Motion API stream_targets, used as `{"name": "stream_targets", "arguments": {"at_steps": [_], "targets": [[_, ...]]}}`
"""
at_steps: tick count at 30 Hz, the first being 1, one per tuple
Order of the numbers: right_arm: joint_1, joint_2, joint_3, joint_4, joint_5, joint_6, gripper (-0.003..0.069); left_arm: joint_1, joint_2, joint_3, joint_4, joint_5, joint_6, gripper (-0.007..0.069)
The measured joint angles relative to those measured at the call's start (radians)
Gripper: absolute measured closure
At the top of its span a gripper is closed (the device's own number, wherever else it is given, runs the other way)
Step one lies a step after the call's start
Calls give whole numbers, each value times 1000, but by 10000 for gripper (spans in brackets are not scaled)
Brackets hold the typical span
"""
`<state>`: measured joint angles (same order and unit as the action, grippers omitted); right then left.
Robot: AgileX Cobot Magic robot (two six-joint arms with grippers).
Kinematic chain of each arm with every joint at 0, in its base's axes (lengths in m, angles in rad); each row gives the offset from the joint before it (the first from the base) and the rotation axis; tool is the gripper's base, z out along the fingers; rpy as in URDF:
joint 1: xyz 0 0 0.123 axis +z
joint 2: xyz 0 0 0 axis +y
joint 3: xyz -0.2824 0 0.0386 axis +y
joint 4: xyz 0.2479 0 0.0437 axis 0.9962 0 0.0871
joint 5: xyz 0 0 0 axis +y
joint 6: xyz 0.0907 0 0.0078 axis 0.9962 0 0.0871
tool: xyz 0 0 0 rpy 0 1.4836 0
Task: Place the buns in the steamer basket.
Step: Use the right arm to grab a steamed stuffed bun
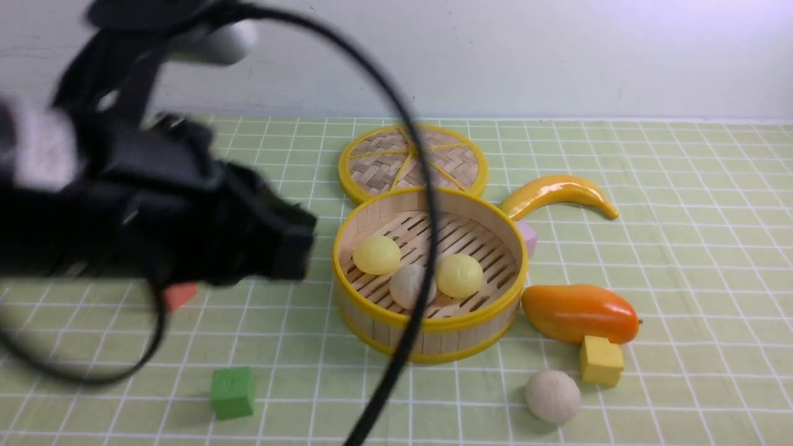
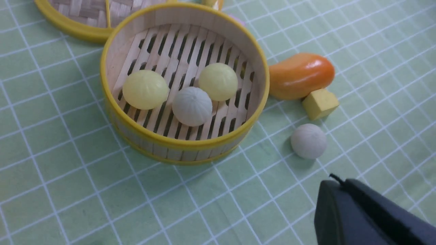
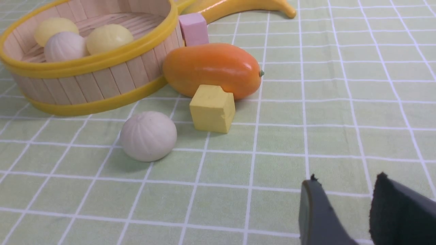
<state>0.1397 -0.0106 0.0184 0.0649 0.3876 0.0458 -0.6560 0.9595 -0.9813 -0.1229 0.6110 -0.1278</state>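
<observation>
Three buns (image 1: 459,275) in the steamer basket (image 1: 427,322), one outside.
Your blurred left arm (image 1: 155,210) trails a cable (image 1: 427,186) across the upright, round basket; left gripper (image 2: 340,197) clamped empty, right gripper (image 3: 347,182) parted, empty; the loose bun (image 1: 552,396) sits near the yellow cube (image 1: 600,360).

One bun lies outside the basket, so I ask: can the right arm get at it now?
Probably yes: the off-white bun lies on open cloth before the right tool, nothing between; the yellow cube stands close beside.
</observation>
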Motion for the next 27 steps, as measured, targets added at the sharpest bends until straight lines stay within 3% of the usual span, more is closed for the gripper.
{"name": "stream_targets", "arguments": {"at_steps": [4,9,14,17,22,24,27], "targets": [[0,0,0,0,0,0,418,0,-327,351,-44,-264,0,638],[0,0,0,0,-1,0,418,0,-612,625,-69,-434,-20,638],[0,0,6,105,-49,38,418,0,-765,756,-75,-463,-32,638],[0,0,10,309,-162,108,418,0,-863,837,-75,-467,-32,638],[0,0,7,508,-245,153,421,0,-915,909,-75,-472,-32,638],[0,0,-13,550,-209,154,433,0,-917,925,-75,-472,-32,638],[0,83,-182,553,8,101,490,0,-917,962,-75,-470,-32,638]]}}
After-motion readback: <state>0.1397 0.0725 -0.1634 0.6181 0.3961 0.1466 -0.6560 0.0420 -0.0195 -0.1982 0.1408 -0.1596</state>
